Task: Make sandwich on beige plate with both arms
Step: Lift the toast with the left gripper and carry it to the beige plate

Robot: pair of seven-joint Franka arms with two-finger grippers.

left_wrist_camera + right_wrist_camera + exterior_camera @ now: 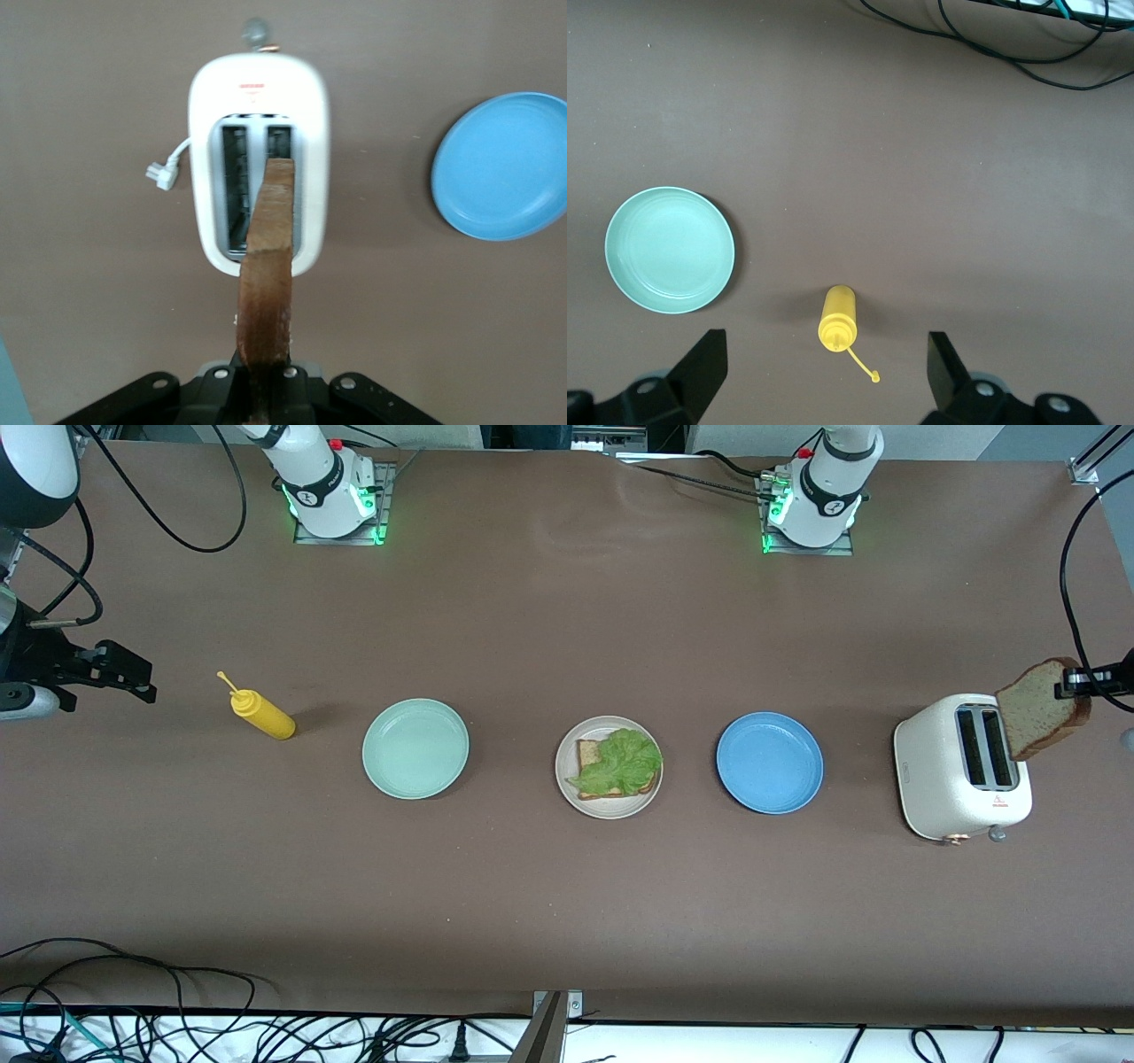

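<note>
So, front view first: beige plate point(609, 767) sits mid-table, between the mint-green plate point(415, 747) and the blue plate point(769, 762). On it lies one bread slice point(589, 756) with a ruffled lettuce leaf point(620, 763) on top — no second slice there yet. White toaster point(961, 769) stands toward the left arm's end of the table, both slots showing dark. Left gripper point(1075, 681) is up in the air over the toaster's end, clamped on the second bread slice point(1038, 708), which hangs tilted above the slots. Yellow squeeze bottle point(258, 713) stands upright toward the right arm's end, near the mint-green plate. Right gripper point(133, 677) hangs over the table at that end, waiting, holding nothing.

Left wrist view: second bread slice point(268, 266) seen edge-on, brown crust up, pinched between the closed black fingers point(215, 385) and clear of the toaster point(258, 150) below it. Toaster's plug point(163, 172) lies on the table beside it. Blue plate point(505, 166) is near, apart from the toaster.

Right wrist view: right gripper point(825, 367) has its fingers point(704, 363) spread wide — empty. Yellow squeeze bottle point(838, 317) stands between them on the table below, with the mint-green plate point(670, 249) beside it. Black cables point(1010, 40) run along the table edge.
</note>
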